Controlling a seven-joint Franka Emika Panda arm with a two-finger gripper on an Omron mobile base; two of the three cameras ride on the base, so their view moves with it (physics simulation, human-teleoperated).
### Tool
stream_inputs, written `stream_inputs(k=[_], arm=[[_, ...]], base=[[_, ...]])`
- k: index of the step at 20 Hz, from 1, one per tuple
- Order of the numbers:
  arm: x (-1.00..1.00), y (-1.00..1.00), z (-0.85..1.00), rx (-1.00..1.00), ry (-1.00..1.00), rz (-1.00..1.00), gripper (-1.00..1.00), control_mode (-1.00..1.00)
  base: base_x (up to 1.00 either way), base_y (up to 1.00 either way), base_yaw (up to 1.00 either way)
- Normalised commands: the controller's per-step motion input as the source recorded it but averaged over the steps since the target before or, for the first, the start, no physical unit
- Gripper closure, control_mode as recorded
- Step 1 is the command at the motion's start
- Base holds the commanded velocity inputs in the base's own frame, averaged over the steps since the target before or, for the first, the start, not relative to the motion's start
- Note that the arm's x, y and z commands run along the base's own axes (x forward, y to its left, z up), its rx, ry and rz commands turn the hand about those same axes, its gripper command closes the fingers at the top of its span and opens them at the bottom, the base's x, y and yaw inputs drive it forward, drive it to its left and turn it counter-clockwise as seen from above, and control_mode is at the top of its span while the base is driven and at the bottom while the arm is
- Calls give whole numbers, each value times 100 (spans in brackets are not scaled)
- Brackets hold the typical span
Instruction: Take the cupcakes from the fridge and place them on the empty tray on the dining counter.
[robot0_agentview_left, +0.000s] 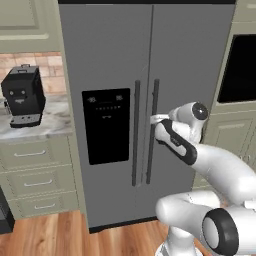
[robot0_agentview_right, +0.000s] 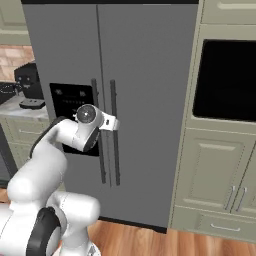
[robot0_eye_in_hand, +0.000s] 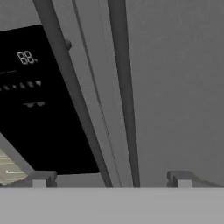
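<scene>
The fridge (robot0_agentview_left: 110, 50) (robot0_agentview_right: 150, 75) stands right in front of me, tall and grey, with both doors shut. The cupcakes are hidden behind those doors. A black dispenser panel (robot0_agentview_left: 106, 125) (robot0_eye_in_hand: 30, 109) sits on the left door. My gripper (robot0_agentview_left: 156, 120) (robot0_agentview_right: 114, 123) (robot0_eye_in_hand: 111, 180) is open and empty, held level close to the right door's handle (robot0_agentview_left: 152, 135) (robot0_agentview_right: 115, 150) (robot0_eye_in_hand: 124, 87). In the hand view both long handles run between the two fingertips (robot0_eye_in_hand: 41, 179). The left door's handle (robot0_agentview_left: 136, 132) (robot0_eye_in_hand: 70, 87) is just beside it. The empty tray and the dining counter are out of view.
A black coffee machine (robot0_agentview_left: 23, 95) (robot0_agentview_right: 27, 80) stands on a short marble counter (robot0_agentview_left: 45, 125) left of the fridge, over sage-green drawers (robot0_agentview_left: 37, 182). A dark wall oven (robot0_agentview_left: 240, 67) (robot0_agentview_right: 225, 80) and green cabinets (robot0_agentview_right: 215, 175) are on the right. The floor is wood (robot0_agentview_left: 50, 235).
</scene>
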Motion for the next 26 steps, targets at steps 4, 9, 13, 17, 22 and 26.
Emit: stream_inputs(k=[4,9,13,17,22,26], arm=[[63,0,-8,3,-7,-1,-100,-100],[59,-4,-1,1,0,0,-100,-100],[59,-14,0,1,0,0,-100,-100],[60,-4,-1,1,0,0,-100,-100],[63,-5,-11,0,-5,0,-100,-100],[61,-13,-20,0,-13,0,-100,-100]], base=[[0,0,0],[0,0,0],[0,0,0],[0,0,0],[0,0,0],[0,0,0]])
